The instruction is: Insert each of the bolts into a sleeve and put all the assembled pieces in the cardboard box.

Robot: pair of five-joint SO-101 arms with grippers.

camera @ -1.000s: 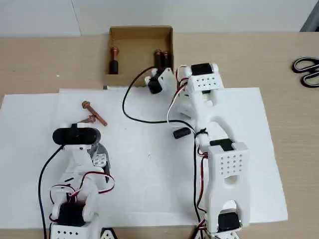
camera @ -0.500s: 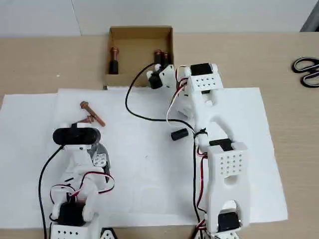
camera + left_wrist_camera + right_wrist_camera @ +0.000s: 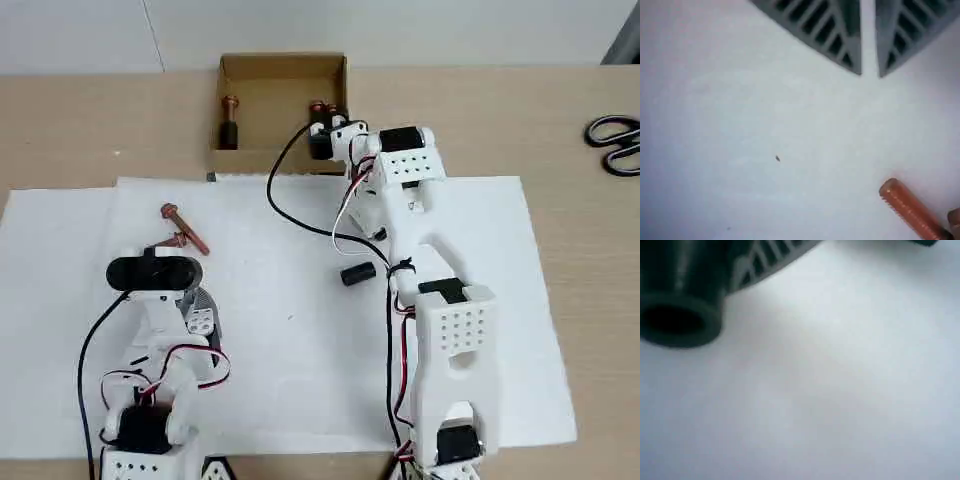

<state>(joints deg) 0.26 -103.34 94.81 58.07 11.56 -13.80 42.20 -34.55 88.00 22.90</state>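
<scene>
- Two loose bolts (image 3: 187, 229) lie touching on the left half of the paper (image 3: 280, 380), near its far edge. In the left wrist view one bolt's threaded end (image 3: 909, 209) lies near the gripper tips.
- Sleeve (image 3: 357, 272) lies on its side mid-paper, just beside the right arm (image 3: 455, 340) and near its black cable (image 3: 300, 222).
- Box (image 3: 283, 62) sits on the table (image 3: 100, 120) just beyond the paper. One assembled piece (image 3: 229, 122) is at its left wall. Other assembled pieces (image 3: 318, 108) are at the right wall, partly hidden by the right arm's wrist.
- The wrist and cable hang over the box's near right corner.
- Left gripper (image 3: 868, 74) is clenched with only a slit between its tips and nothing in it, over bare paper short of the bolts.
- Right gripper (image 3: 771, 257) has a sleeve's open end (image 3: 677, 320) right against it. Grasping or not, cannot tell, but this is not the mid-paper sleeve.
- Scissors (image 3: 615, 140) lie at the table's right edge, well apart.
</scene>
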